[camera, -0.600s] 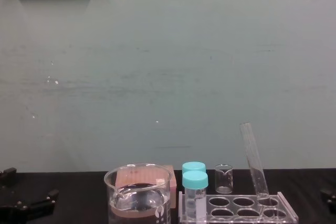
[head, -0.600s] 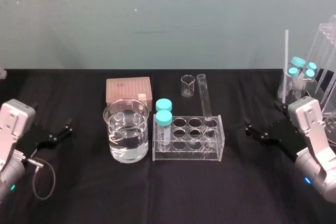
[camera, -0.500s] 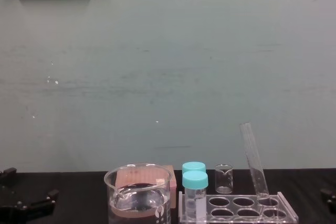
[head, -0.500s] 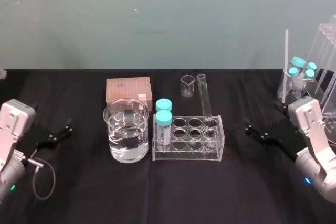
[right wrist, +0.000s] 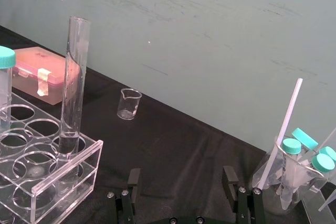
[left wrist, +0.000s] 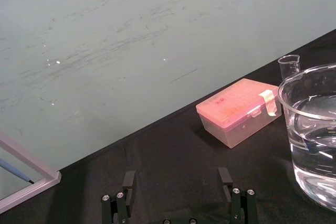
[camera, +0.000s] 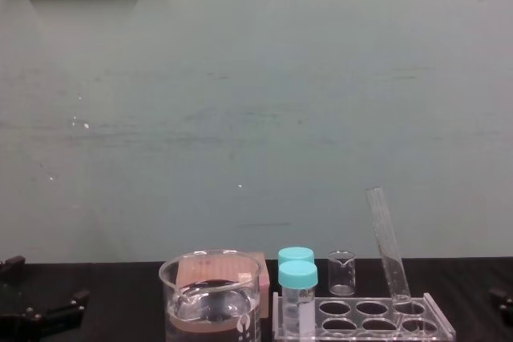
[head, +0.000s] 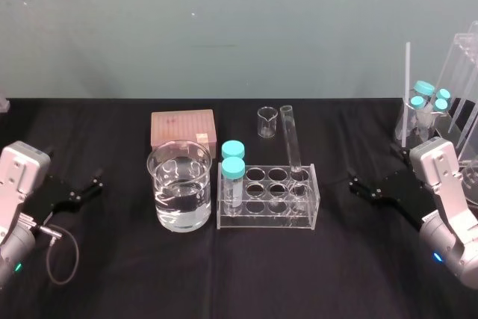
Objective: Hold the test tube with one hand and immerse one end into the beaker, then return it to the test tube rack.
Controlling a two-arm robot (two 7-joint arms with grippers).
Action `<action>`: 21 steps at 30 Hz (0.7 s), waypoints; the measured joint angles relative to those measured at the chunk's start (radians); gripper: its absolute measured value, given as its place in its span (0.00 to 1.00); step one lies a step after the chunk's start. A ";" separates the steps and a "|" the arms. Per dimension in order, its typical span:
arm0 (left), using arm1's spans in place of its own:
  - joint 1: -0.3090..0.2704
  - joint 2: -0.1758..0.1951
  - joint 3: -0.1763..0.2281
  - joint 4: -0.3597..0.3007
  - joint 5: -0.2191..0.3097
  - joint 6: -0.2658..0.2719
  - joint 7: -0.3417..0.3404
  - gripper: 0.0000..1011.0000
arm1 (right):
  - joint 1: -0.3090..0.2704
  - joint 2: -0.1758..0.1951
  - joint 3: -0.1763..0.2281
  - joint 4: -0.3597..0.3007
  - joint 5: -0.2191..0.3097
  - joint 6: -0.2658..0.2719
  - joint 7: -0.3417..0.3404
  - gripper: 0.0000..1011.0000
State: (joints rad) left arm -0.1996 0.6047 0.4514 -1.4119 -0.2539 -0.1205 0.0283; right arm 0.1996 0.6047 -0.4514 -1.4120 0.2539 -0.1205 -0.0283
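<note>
The table (head: pixel 112 274) is covered in matt black cloth (head: pixel 336 274), faintly creased; the test tube (head: pixel 290 140), the beaker (head: pixel 161 184) and the tiny beaker (head: pixel 267 122) are clear glossy glass; the test tube rack (head: pixel 265 221) is smooth transparent acrylic; the vial caps (head: pixel 233 165) are smooth teal plastic; the box (head: pixel 182 128) is pinkish translucent plastic; the left tool (head: pixel 89 188) and right tool (head: pixel 356 187) are matt black; the wall (head: pixel 224 28) is matt and scuffed

Soft, even light with faint shadows
</note>
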 joint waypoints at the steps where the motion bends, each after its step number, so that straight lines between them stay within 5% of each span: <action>1: 0.000 0.000 0.000 0.000 0.000 0.000 0.000 0.99 | 0.000 0.000 0.000 0.000 0.000 0.000 0.000 0.99; 21: 0.000 0.000 0.000 0.000 0.000 0.000 0.000 0.99 | 0.001 -0.052 0.120 -0.190 0.225 0.008 0.186 0.99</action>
State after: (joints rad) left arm -0.1995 0.6047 0.4514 -1.4120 -0.2539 -0.1205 0.0283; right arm 0.2002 0.5528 -0.3316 -1.6024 0.4791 -0.1124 0.1575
